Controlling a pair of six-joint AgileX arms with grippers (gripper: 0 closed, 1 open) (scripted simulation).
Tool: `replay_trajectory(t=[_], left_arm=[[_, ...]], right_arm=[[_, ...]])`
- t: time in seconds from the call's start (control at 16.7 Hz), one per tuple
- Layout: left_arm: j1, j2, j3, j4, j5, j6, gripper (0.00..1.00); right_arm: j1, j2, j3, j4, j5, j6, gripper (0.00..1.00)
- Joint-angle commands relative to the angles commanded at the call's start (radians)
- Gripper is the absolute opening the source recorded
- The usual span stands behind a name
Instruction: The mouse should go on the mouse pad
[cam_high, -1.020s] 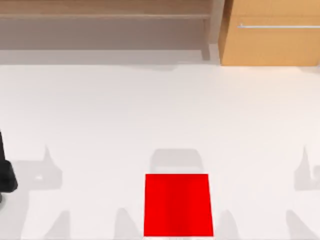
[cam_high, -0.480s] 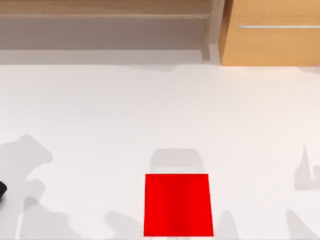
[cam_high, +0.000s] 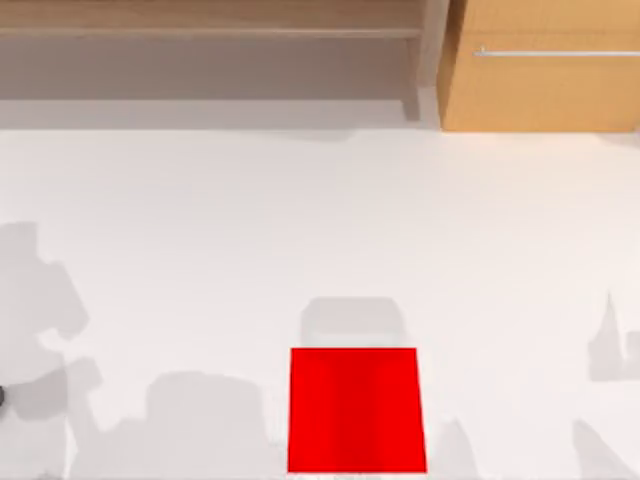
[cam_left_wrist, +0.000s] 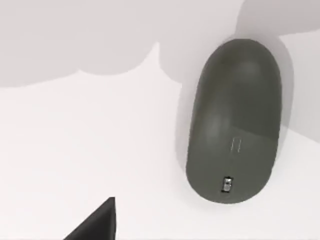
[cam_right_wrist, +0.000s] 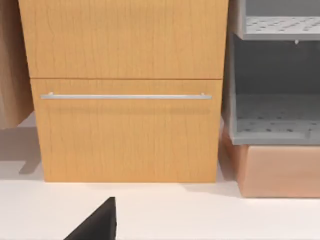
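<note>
Left wrist view is showing the mouse (cam_left_wrist: 233, 122) lying free on the desk (cam_left_wrist: 75, 145) ahead of the left fingers, its long axis pointing away; their spread I cannot tell.

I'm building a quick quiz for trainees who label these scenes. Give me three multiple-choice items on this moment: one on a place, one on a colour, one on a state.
1. Where does the mouse pad lie in the top view?
A. Along the near edge of the table, around the middle
B. Beside the wooden cabinet
C. At the far left corner

2. What colour is the mouse pad?
A. Blue
B. Red
C. Green

3. What state is the mouse in?
A. Lying on the white tabletop, nothing gripping it
B. Lifted clear of the table
C. Resting on the pad

Answers: 1 A, the pad sits at the bottom middle of the top view. 2 B, it is plain bright red. 3 A, the left wrist view shows the mouse flat on white surface with no tool touching it.
</note>
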Motion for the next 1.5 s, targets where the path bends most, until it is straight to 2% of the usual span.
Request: replay_trajectory(t=[0.24,0.66,0.84,1.14,1.5], left_arm=[[0.017,0.101,0.077,-0.07,0.0,0.098,1.0],[0.013,0.109,0.067,-0.054,0.0,0.099,1.0],[0.016,0.155,0.009,0.049,0.0,0.1,1.0],[0.02,0.276,-0.131,0.319,0.0,0.106,1.0],[0.022,0.308,-0.17,0.382,0.0,0.108,1.0]], right_arm=[[0.0,0.0,0.0,0.0,0.0,0.0,1.0],[0.0,0.0,0.0,0.0,0.0,0.0,1.0],[0.0,0.0,0.0,0.0,0.0,0.0,1.0],[0.0,0.0,0.0,0.0,0.0,0.0,1.0],[0.0,0.0,0.0,0.0,0.0,0.0,1.0]])
